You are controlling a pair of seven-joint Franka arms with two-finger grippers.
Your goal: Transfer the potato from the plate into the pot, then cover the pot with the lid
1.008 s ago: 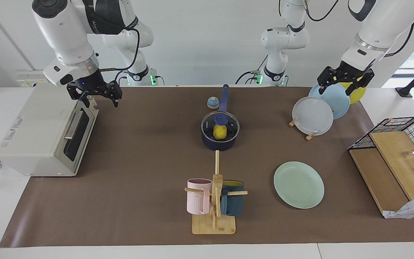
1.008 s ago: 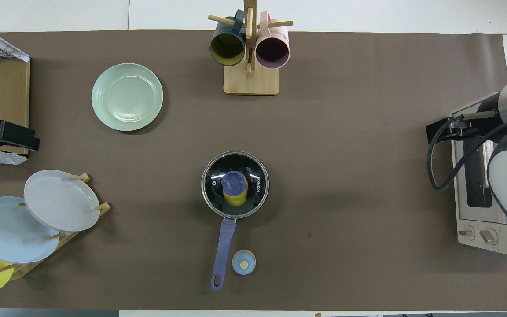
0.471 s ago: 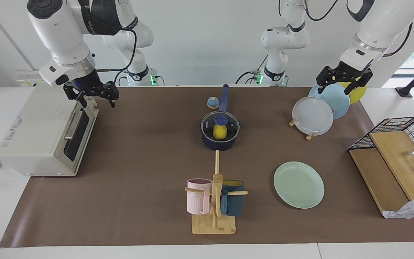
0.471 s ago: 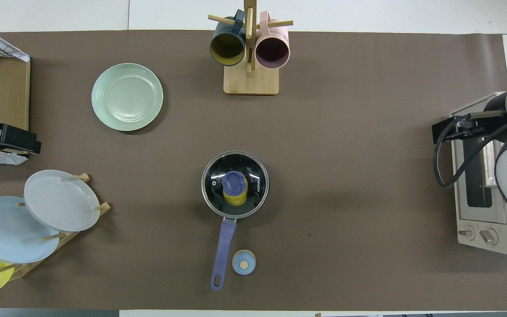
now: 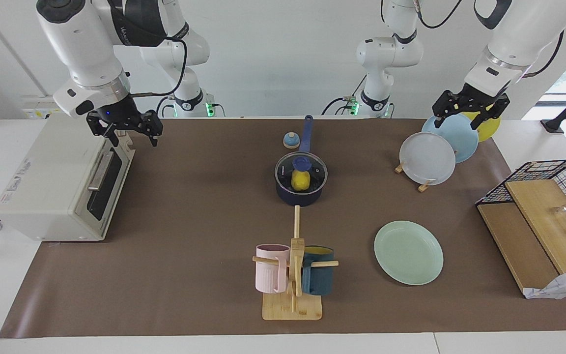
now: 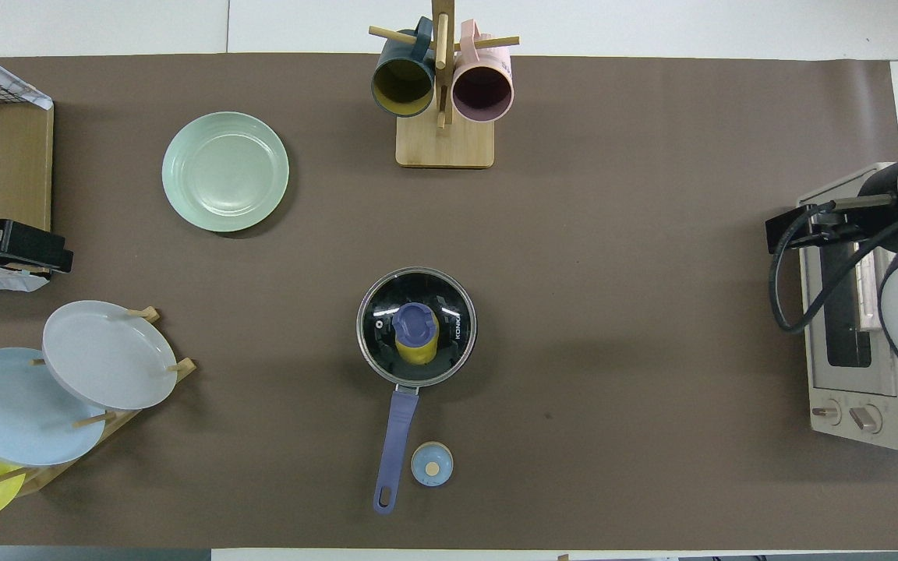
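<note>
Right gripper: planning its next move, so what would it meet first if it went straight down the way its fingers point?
Probably the table mat: the open right gripper hangs over it, in front of the toaster oven's door, though depth is unclear.

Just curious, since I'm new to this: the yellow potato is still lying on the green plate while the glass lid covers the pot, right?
Not quite. The green plate is bare; the overhead view shows the yellow potato inside the pot, under the glass lid that covers it.
</note>
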